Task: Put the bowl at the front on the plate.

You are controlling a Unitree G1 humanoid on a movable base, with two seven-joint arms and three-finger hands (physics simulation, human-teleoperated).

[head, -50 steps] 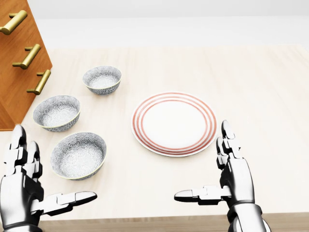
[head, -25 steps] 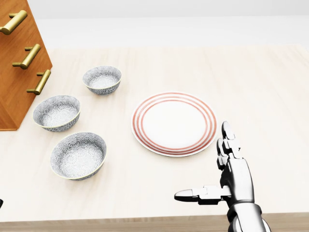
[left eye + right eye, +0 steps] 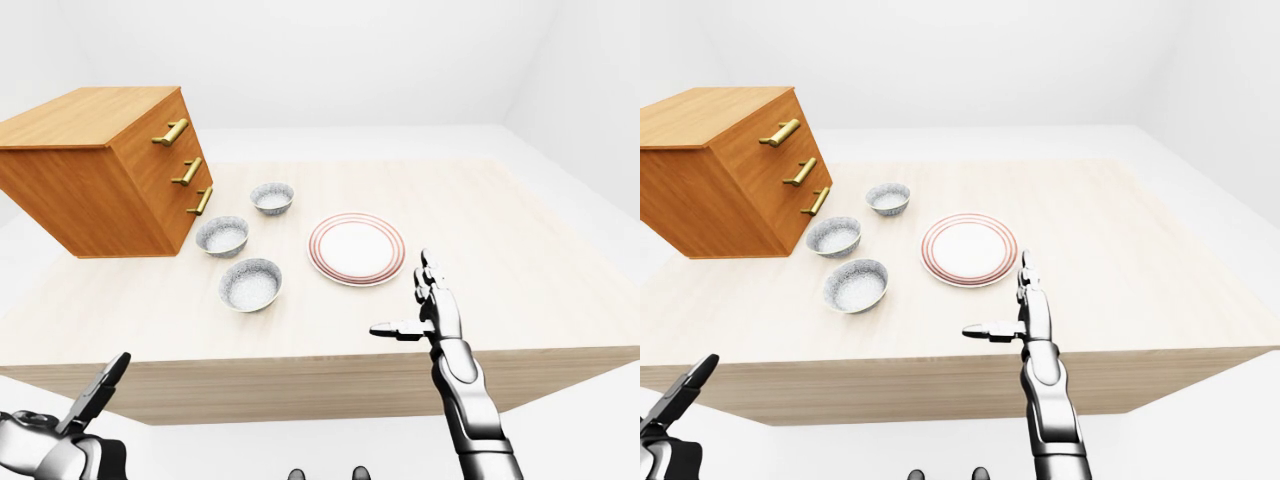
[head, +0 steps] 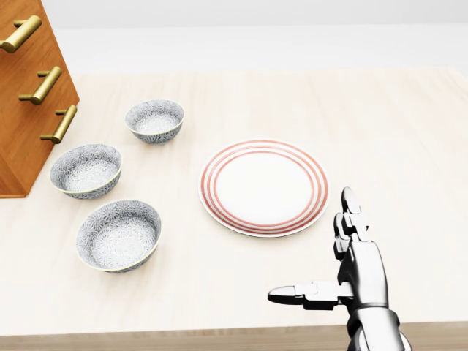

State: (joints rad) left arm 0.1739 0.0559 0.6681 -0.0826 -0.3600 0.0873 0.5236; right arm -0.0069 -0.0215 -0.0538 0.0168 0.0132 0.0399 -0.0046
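Note:
Three patterned grey bowls stand in a column on the left of the head view. The lowest bowl (image 4: 119, 235) sits nearest the table's bottom edge, with the middle bowl (image 4: 86, 170) and the top bowl (image 4: 155, 119) above it. A white plate (image 4: 263, 186) with red rings lies to their right. My right hand (image 4: 316, 252) hovers open, palm facing left, just below and right of the plate, holding nothing. In the left-eye view my left hand (image 3: 85, 415) hangs below the table's edge at the bottom left, fingers extended and empty.
A wooden chest of drawers (image 3: 100, 170) with brass handles stands on the table (image 4: 380, 131) left of the bowls. The table's near edge runs along the bottom of the head view. White floor and walls surround the table.
My left hand dropped out of the head view, down below the table's edge. My right hand drifted slightly right and down. Bowls and plate stayed put.

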